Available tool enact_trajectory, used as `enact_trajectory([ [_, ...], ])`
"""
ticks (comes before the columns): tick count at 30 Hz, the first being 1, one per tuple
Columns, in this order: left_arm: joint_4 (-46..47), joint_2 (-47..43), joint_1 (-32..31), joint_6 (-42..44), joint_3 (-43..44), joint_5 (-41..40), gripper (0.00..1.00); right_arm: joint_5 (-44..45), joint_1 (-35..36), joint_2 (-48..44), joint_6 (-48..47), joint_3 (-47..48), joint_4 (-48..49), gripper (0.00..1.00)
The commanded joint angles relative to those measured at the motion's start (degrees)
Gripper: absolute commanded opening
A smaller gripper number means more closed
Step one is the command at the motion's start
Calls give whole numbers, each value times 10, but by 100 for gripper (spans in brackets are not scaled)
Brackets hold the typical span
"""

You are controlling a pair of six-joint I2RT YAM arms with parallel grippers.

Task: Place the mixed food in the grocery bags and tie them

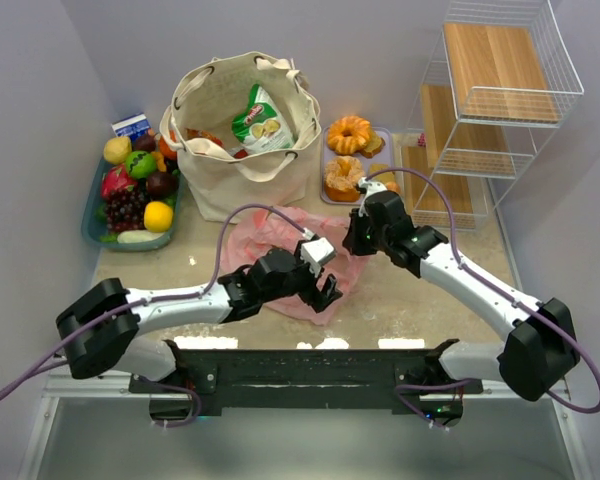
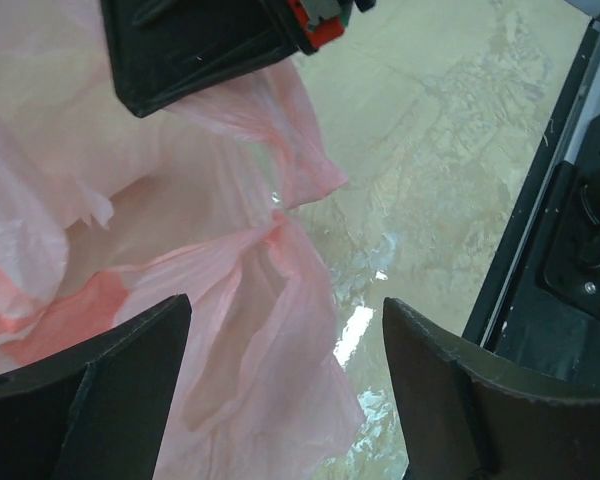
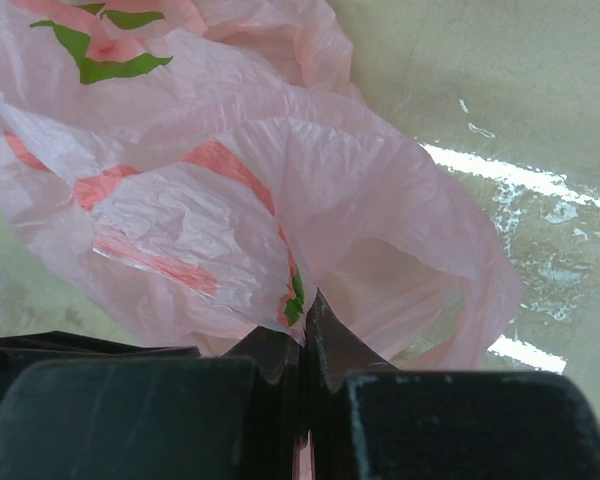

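Top external: the pink bag [image 1: 280, 250] lies crumpled on the table between both arms, just in front of the canvas tote [image 1: 230, 170]. The tote already has a snack packet [image 1: 260, 120] in it. The ring cake [image 1: 349, 133] and other pastries sit on their tray [image 1: 323, 165], not yet bagged.

Right gripper [image 1: 358, 238] is clamped on the pink bag's right edge; its wrist view shows film pinched between closed fingertips [image 3: 280, 365]. Left gripper [image 1: 327, 290] hangs over the near edge, jaws wide, holding nothing. A raised fold sits between its fingers [image 2: 90, 390].

My read: you're opening the pink bag's mouth for loading. Next, drop the left jaws onto that fold, take one layer only, then pull away from the right hand.

Room:
- The base rail [image 2: 540, 230] is just beside the left gripper, so don't pull toward yourself.
- The tray is close behind the right gripper.
- There's bare table right of the bag.
- The fruit tray [image 1: 90, 225] and wire shelf [image 1: 500, 100] are well apart.
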Motion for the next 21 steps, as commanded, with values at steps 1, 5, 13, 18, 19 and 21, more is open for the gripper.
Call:
enact_trajectory([
  [1,65,41,-1,-3,14,47,83,-26,-10,-22,6,-6,20,0],
  [5,54,96,0,-13,43,74,83,-26,-12,-20,5,-8,22,0],
  [13,52,155,0,-20,59,86,64,-25,-17,-24,2,-14,22,0],
  [18,52,126,1,-19,42,54,10,-14,-23,-24,-11,-11,12,0],
  [19,50,102,1,-17,38,39,0,-14,-27,-23,-13,-10,8,0],
  [21,46,72,1,-10,22,25,0,0,-34,-25,-19,-10,3,0],
])
